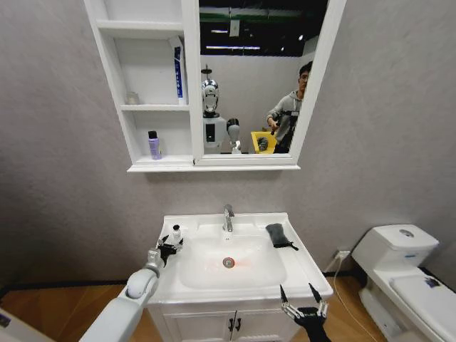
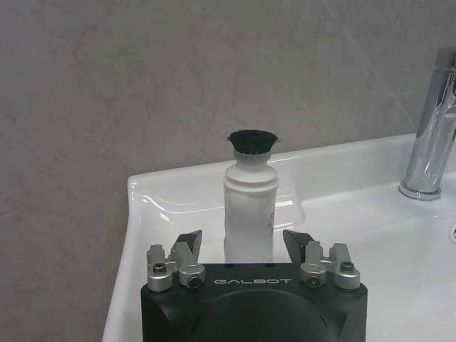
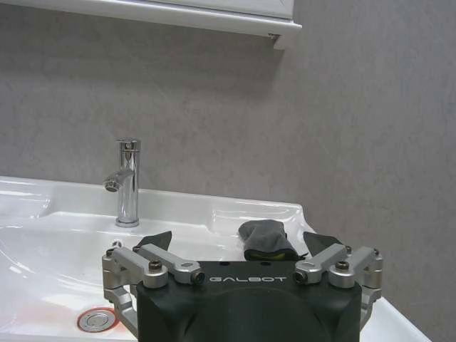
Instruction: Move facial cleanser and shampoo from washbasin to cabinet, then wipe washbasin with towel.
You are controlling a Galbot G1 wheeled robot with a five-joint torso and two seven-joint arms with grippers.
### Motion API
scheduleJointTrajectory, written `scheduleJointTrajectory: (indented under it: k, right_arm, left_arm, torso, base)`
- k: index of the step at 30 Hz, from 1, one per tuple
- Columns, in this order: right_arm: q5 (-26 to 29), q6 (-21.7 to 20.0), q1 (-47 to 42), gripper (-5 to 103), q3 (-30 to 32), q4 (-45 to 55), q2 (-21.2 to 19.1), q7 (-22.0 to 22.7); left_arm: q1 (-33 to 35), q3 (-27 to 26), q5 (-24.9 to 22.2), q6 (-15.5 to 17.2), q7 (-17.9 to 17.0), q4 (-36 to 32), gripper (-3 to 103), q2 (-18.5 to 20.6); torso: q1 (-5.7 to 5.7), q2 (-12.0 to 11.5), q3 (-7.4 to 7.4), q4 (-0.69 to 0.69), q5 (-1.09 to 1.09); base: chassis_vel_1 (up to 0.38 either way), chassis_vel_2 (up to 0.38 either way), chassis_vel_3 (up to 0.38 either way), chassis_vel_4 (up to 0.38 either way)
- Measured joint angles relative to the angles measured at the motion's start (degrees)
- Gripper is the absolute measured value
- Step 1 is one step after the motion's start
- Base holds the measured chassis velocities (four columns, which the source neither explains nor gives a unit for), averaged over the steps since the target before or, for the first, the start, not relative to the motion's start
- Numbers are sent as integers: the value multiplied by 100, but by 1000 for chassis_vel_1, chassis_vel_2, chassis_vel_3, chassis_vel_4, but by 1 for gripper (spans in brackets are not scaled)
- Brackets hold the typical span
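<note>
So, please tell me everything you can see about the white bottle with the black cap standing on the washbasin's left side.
The white plastic bottle with a flared black cap stands upright on the left ledge of the white ceramic washbasin, near the grey wall. It has a round body, a narrower ribbed neck and small red print on one side. The left gripper sits open around its lower body, one finger on each side; whether the fingers touch it cannot be told.

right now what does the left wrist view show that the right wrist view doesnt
Left wrist view alone: the left gripper, jaws open on either side of a white bottle with a black cap, standing on the washbasin's corner. Right wrist view alone: the right gripper, open, the dark towel on the rim, the red-tinged drain and the cabinet's underside. Both share the chrome faucet, the white basin and the grey wall.
</note>
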Motion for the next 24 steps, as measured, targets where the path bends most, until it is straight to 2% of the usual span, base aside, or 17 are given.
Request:
scheduleJointTrajectory:
  k: [2, 3, 5, 8, 10, 17, 20, 21, 24]
  right_arm:
    - [-5, 0, -2, 100, -4, -13, 7, -8]
    - [-5, 0, -2, 100, -4, -13, 7, -8]
    - [-7, 2, -4, 100, -13, -35, 9, -11]
    - [-7, 7, -2, 100, -16, -44, 10, -11]
    - [-8, 29, 10, 100, -17, -67, 10, -13]
    - [-9, 44, 12, 100, -42, -68, 18, -16]
    - [-19, 50, 31, 100, -64, -73, 38, -17]
    - [-19, 50, 31, 100, -64, -73, 38, -17]
    - [-52, 51, 60, 100, -108, -82, 58, -22]
  left_arm:
    - [-26, 29, 3, -1, 34, 26, 56, -8]
    - [-26, 29, 3, -1, 34, 26, 56, -8]
    - [-35, 49, 4, -1, 47, 29, 45, -11]
    - [-34, 57, 5, -1, 52, 25, 40, -11]
    - [14, 60, 8, 15, 61, -73, 31, -5]
    - [252, -20, 22, 66, -76, -630, 29, 152]
    - [489, -128, -172, 226, -432, -1411, 29, 400]
    - [489, -128, -172, 226, -432, -1411, 29, 400]
    - [496, -252, -573, 529, -872, -2372, 29, 843]
  torso:
    - [0, 0, 0, 0, 0]
    - [0, 0, 0, 0, 0]
    - [0, 0, 0, -1, 0]
    - [0, 0, 0, 0, 0]
    - [0, 0, 0, 0, -1]
    - [0, 0, 0, 0, -1]
    - [0, 0, 0, 0, -2]
    - [0, 0, 0, 0, -2]
    - [0, 0, 0, 0, -2]
  base:
    - [0, 0, 0, 0]
    - [0, 0, 0, 0]
    - [0, 0, 0, 0]
    - [0, 0, 0, 0]
    - [0, 0, 0, 0]
    - [0, 0, 0, 0]
    - [0, 0, 0, 0]
    - [0, 0, 0, 0]
    - [0, 0, 0, 0]
